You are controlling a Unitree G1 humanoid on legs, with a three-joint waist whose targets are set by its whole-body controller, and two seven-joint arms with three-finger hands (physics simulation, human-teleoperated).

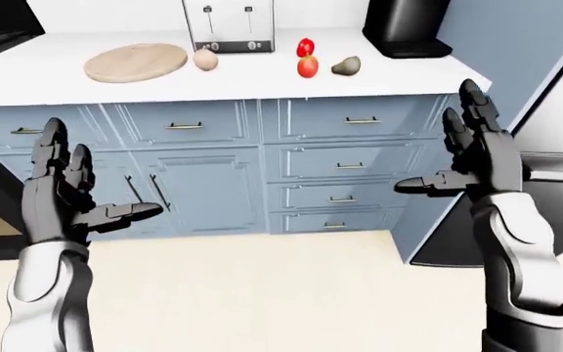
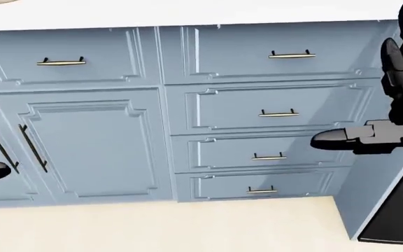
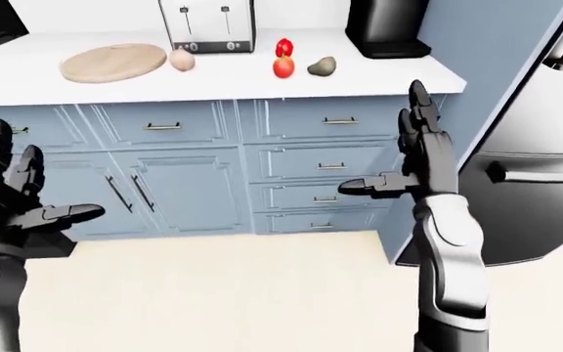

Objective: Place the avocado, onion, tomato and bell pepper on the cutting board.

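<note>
A round wooden cutting board (image 1: 136, 62) lies on the white counter (image 1: 47, 77) at the top left of the left-eye view. A pale onion (image 1: 205, 59) sits just right of it. Further right are a red bell pepper (image 1: 305, 48), a red tomato (image 1: 307, 67) below it, and a dark avocado (image 1: 346, 67). My left hand (image 1: 71, 192) and right hand (image 1: 458, 150) are both open and empty. They are raised below counter height, well short of the counter.
A silver toaster (image 1: 229, 26) stands above the onion and a black appliance (image 1: 406, 26) at the counter's right end. Blue cabinets and drawers (image 2: 265, 113) lie below the counter. A steel fridge (image 3: 541, 147) is at right. Beige floor (image 1: 262, 293) lies between me and the cabinets.
</note>
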